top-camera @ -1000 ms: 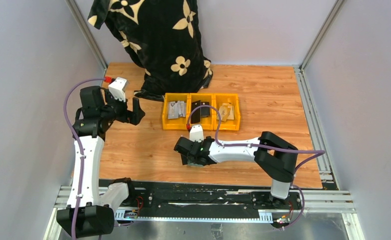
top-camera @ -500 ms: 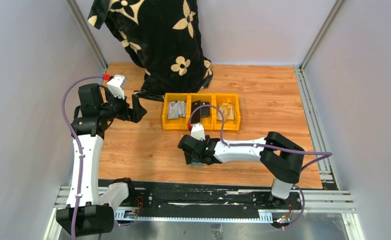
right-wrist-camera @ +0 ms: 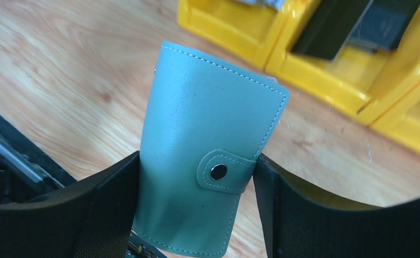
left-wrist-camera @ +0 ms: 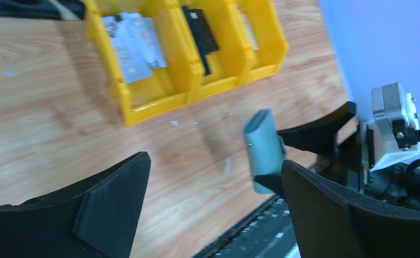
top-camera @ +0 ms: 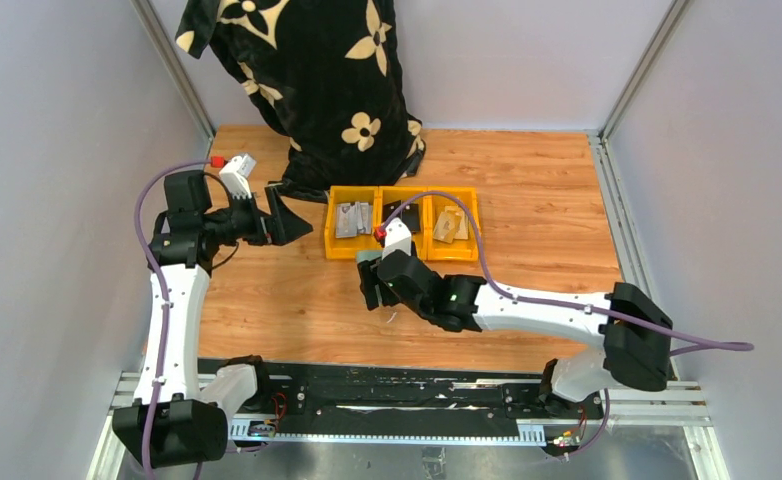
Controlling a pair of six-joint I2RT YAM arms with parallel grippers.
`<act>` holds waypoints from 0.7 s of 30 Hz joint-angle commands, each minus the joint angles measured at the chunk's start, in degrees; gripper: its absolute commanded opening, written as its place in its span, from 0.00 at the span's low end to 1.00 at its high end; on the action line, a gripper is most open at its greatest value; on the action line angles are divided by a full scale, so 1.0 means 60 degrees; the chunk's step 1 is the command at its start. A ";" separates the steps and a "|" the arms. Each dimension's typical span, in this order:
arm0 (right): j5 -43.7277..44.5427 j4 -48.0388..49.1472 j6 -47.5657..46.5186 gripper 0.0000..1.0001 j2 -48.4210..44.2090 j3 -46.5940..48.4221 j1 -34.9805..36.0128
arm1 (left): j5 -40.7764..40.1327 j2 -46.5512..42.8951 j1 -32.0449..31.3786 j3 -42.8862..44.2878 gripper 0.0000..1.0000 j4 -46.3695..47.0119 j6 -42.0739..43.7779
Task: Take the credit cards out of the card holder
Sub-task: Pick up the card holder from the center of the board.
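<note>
Lifted, card holder (right-wrist-camera: pixel 197 123) (snapped); right gripper (right-wrist-camera: pixel 195 171) clamping it

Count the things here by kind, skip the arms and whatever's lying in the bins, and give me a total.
Yellow bins: 3
Green card holder: 1
Black flowered cloth: 1
Total: 5

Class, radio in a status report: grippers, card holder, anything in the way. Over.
Left gripper open, empty. Right gripper shut on card holder, snap tab fastened. Yellow bins beyond it, not touching.
</note>
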 commanded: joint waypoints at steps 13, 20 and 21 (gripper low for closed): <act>-0.0160 0.2015 -0.2699 0.77 -0.0380 0.2081 0.0750 | 0.2037 -0.1083 -0.1176 0.0249 0.99 0.0164 -0.2996; -0.0313 0.2455 -0.3017 0.78 0.0036 0.2562 0.0929 | 0.2267 -0.1341 -0.1319 0.0194 0.92 0.0302 -0.3306; -0.0343 0.2497 -0.3055 0.78 0.0090 0.2658 0.0940 | 0.2268 -0.1394 -0.1323 0.0140 0.91 0.0306 -0.3227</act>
